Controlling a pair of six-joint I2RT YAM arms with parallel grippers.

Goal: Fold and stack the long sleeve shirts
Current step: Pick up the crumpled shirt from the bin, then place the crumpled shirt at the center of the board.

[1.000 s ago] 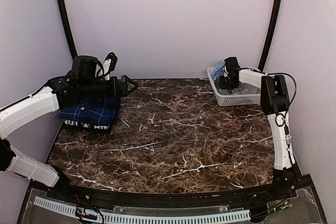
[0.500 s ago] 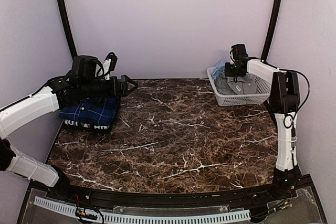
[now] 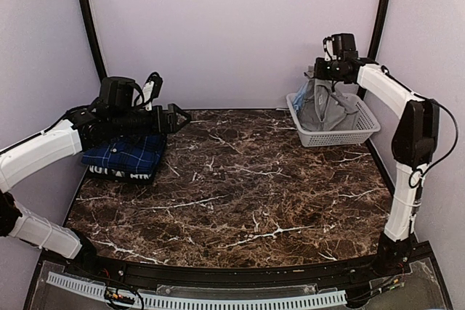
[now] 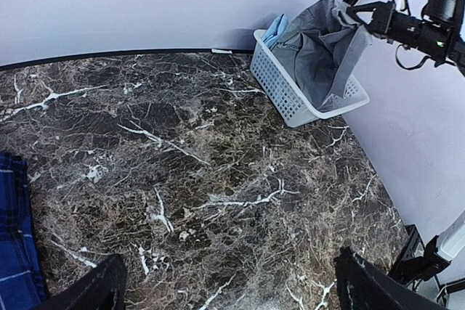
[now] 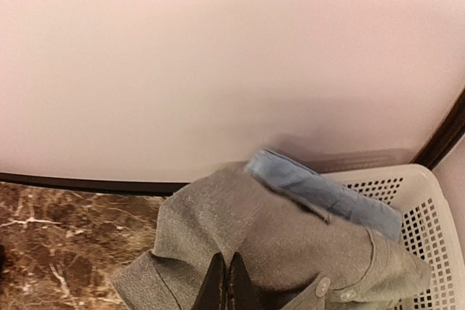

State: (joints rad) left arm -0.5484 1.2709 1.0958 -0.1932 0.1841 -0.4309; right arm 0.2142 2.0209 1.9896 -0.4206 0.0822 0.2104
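Grey shirt (image 3: 325, 110) first: pinched at a fold of its cloth by the right gripper (image 5: 228, 281), fingers pressed fully together on the fabric. Held up above the white basket (image 3: 330, 139), with the lower part hanging down inside it. Raised, but not clear of the rim.

Just behind the grey, toward the basket's far-left corner: the light blue shirt (image 5: 327, 194), bunched and unfolded, one edge showing above the grey cloth.

Well apart from the basket, at the opposite side of the marble table (image 3: 240, 179): the navy plaid shirt (image 3: 131, 156), folded into a flat rectangle, with a white lettering band along its near edge.

Over that folded shirt and pointing toward the basket: the left gripper (image 3: 180, 116), spread wide and holding nothing.

As for progress, apparently one shirt of three folded and laid down as the base of a stack. Two left, one of them only just being taken up.

Likely still to come for the grey:
- carrying it out to the bare marble in front of the basket;
- spreading it flat;
- folding it, probably with help from the idle left gripper;
- setting it on the plaid.

Then the same again for the light blue.
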